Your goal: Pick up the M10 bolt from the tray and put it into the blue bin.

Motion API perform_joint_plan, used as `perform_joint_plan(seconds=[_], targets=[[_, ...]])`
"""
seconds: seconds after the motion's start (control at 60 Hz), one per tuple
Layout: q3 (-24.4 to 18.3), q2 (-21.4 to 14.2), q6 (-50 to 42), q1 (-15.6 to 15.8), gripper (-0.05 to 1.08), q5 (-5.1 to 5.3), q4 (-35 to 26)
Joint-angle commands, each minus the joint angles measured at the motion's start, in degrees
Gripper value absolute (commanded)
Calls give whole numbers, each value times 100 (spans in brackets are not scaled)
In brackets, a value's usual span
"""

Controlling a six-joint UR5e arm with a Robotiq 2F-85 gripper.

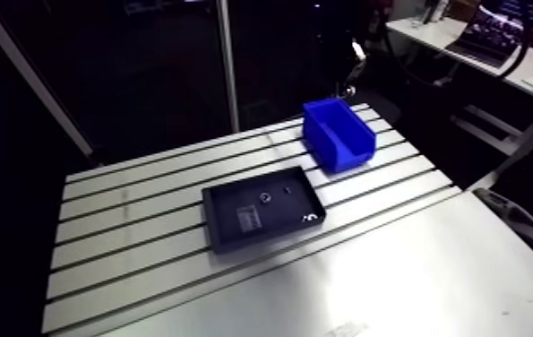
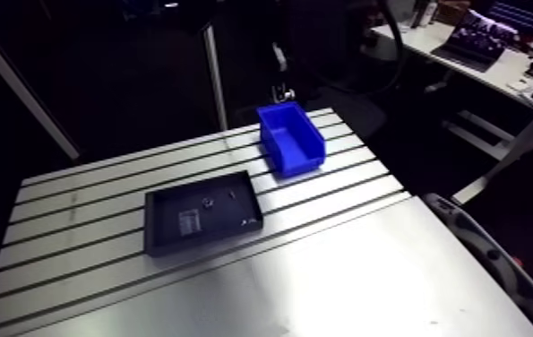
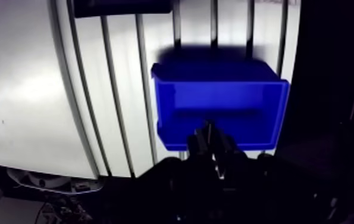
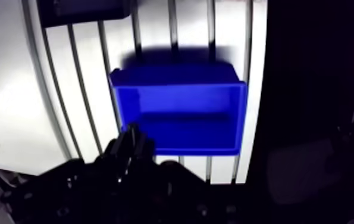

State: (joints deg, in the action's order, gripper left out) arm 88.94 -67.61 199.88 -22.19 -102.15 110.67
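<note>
— Gripper [image 3: 212, 142] above bin [image 3: 277, 113] edge; jaws?
— Dark; cannot tell whether together or clamped.
— Bolt?
— Cannot place it, so no look to record; bin looks bare inside; small bits [image 1: 265, 195] lie in tray [image 1: 234, 204], too tiny to name; delivery judged unfinished; release into bin seems left.
</note>
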Motion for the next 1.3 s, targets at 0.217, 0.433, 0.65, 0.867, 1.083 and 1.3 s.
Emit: perform_joint_plan(seconds=[0.217, 0.433, 0.65, 0.867, 1.083, 1.3], targets=[[-98, 257, -56, -76, 107, -30, 38], [-136, 359, -74, -84, 107, 6, 38], [-196, 554, -90, -128, 107, 15, 38], [-284, 770, -170, -169, 107, -2, 38], [-353, 917, -188, -180, 107, -2, 47], [-382, 1057, -197, -216, 107, 15, 113]])
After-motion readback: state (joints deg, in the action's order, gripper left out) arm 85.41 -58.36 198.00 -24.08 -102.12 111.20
